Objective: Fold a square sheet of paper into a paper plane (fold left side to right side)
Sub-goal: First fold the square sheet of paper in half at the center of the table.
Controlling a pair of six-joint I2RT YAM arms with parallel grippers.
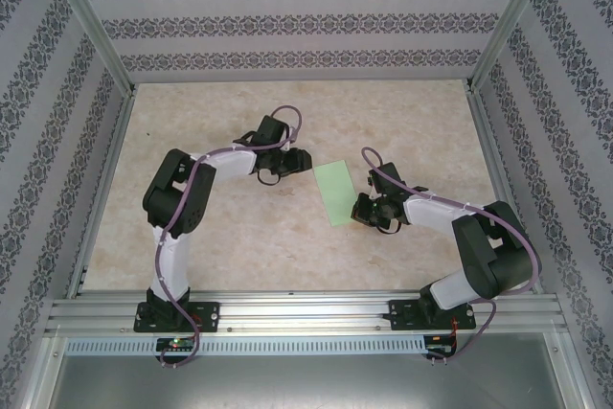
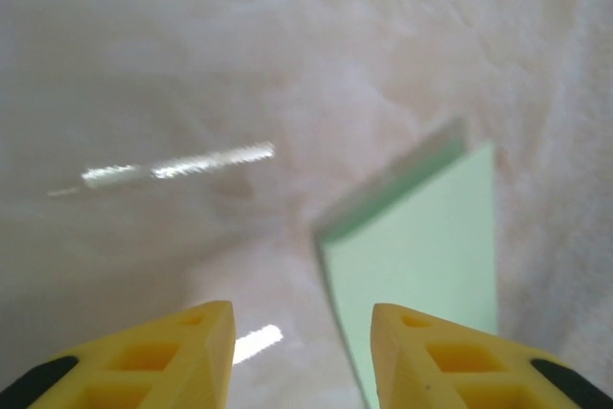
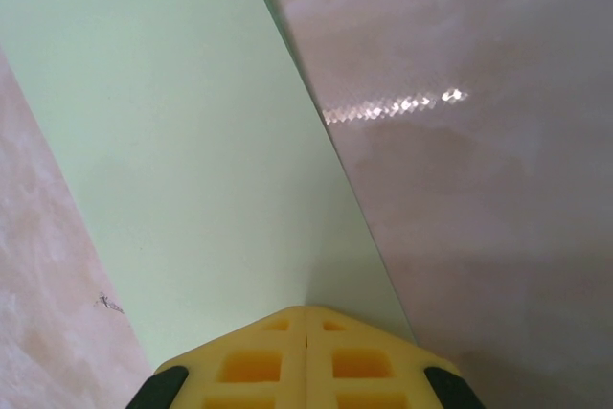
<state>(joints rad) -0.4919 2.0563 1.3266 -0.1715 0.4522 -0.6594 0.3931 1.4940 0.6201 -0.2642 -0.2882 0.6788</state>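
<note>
**Item 1: paper** (image 1: 335,193). Pale mint-green, plain and unmarked. It lies flat near the middle of the table (image 1: 239,237) as a narrow oblong, long axis running away from the arm bases and slightly slanted. It sits between the two grippers. In the left wrist view (image 2: 421,265) its far edge shows a thin grey band, as of a second layer beneath.

**Item 2: markings.** One small dark speck (image 3: 107,304) on the table beside the paper, too small to read.

**Item 3: left arm** (image 1: 177,208).
- Pose: rises from its base at the near rail, bends at a high elbow, and the forearm reaches right and away.
- A lilac cable (image 1: 287,122) loops over the wrist.

**Item 4: left gripper** (image 1: 293,162).
- Position: just beside the paper's far left corner.
- State: the yellow fingers (image 2: 196,352) stand partly apart with bare table between them, nothing held (image 2: 302,323).

**Item 5: right arm** (image 1: 484,256).
- Pose: folds back on itself at the right, and the forearm runs left and low.

**Item 6: right gripper** (image 1: 366,210).
- Position: at the paper's near right end.
- State: in its wrist view the fingers are pressed together with no gap, and their joined tip (image 3: 306,321) is over the paper's near edge (image 3: 201,160).
- Contact: cannot be told whether the tip rests on the sheet or hangs just above it.

**Item 7: surroundings.**
- Beige marbled tabletop.
- Walls (image 1: 287,21) in striped grey floral pattern.
- Aluminium frame (image 1: 306,313) along the near edge.
</note>
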